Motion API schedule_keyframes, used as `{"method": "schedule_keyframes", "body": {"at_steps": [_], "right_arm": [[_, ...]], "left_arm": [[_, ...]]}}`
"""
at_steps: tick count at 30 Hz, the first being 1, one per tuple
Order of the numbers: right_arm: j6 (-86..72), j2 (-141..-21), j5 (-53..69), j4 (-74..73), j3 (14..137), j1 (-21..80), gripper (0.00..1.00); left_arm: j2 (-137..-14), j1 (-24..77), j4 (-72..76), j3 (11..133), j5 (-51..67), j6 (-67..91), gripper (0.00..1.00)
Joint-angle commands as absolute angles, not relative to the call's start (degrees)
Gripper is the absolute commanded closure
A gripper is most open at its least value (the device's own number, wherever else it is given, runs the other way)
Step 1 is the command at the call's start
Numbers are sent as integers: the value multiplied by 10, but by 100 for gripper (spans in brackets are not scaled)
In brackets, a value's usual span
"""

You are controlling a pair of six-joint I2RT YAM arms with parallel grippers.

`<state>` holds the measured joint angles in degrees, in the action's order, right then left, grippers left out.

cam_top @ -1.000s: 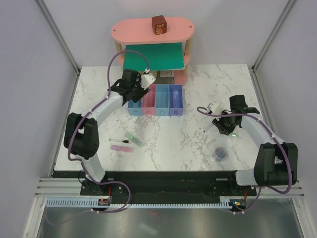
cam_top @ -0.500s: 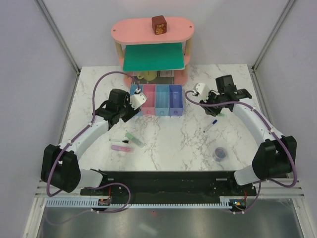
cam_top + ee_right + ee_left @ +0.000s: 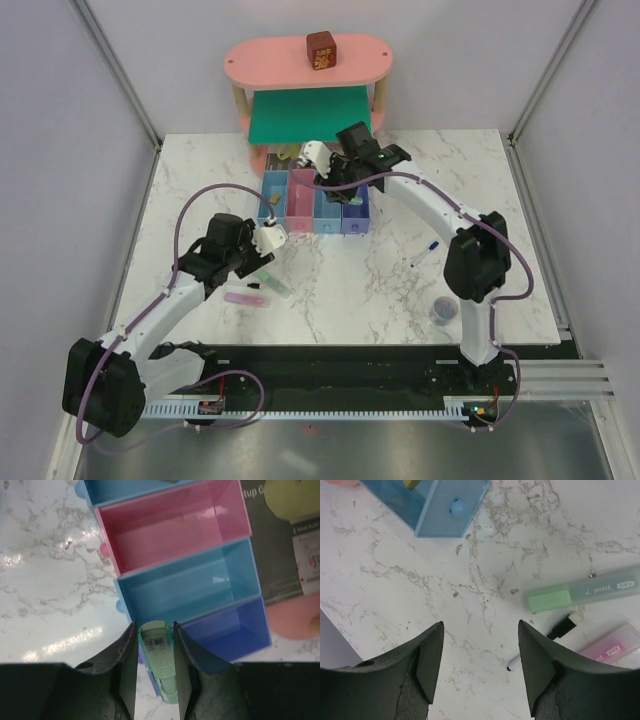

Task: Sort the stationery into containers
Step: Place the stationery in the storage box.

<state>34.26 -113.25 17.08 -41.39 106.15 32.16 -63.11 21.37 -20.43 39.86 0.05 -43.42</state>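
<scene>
a marker (image 3: 157,641) was seen pinched in the right gripper (image 3: 153,628) over the bins (image 3: 186,562) (wrist view only); the left gripper (image 3: 480,625) was spread.

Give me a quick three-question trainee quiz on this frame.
1. True or false: the right gripper is shut on a mint-green marker.
2. Which lies closest to the open left gripper? A) purple-grey roll B) thin black pen C) white pen
3. Fill in: the small yellow item sits in the ___ bin.
Key: 1 true; 2 B; 3 light blue bin
</scene>
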Motion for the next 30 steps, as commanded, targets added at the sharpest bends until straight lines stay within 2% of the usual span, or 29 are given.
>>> {"method": "schedule_keyframes", "body": {"at_steps": [1, 7, 20, 30], "right_arm": [[338, -1210, 171, -412, 1170, 355, 84], [380, -1299, 141, -391, 1266, 404, 84], [466, -1377, 65, -247, 1297, 471, 86], [482, -1424, 90, -187, 1324, 475, 87]], "left_arm": [[-571, 214, -203, 354, 32, -483, 33], [-525, 214, -220, 319, 38, -499, 33], [-495, 215, -242, 311, 42, -489, 33], [-469, 215, -250, 318, 47, -482, 33]]}}
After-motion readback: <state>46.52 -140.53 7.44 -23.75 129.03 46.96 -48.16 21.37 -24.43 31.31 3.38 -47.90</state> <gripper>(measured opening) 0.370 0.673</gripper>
